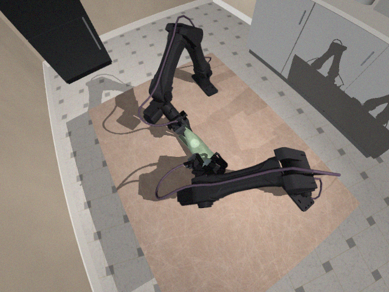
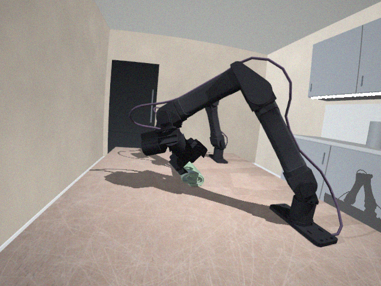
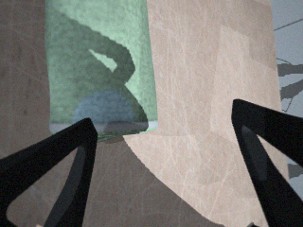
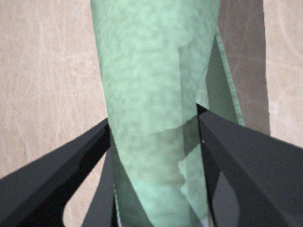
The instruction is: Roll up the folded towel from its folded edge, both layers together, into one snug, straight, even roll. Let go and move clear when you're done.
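The green towel (image 1: 199, 148) (image 2: 193, 179) (image 3: 95, 28) (image 4: 147, 57) is a roll on the table top, with a spiral of layers at its near end in the exterior view. A loose flap (image 4: 223, 92) stands out along one side in the right wrist view. My left gripper (image 1: 206, 159) (image 3: 159, 117) is open at the near end of the roll; that end shows past its left fingertip. My right gripper (image 1: 183, 129) (image 4: 155, 117) is shut on the roll near the other end, its fingers against both sides. The underside is hidden.
The pinkish table top (image 1: 238, 245) (image 2: 122, 246) carries both arms. The left arm (image 1: 248, 179) (image 2: 206, 99) reaches in low from the right in the top view; the right arm (image 1: 166, 69) comes from the far side. Grey cabinets (image 1: 279, 38) stand beyond the table.
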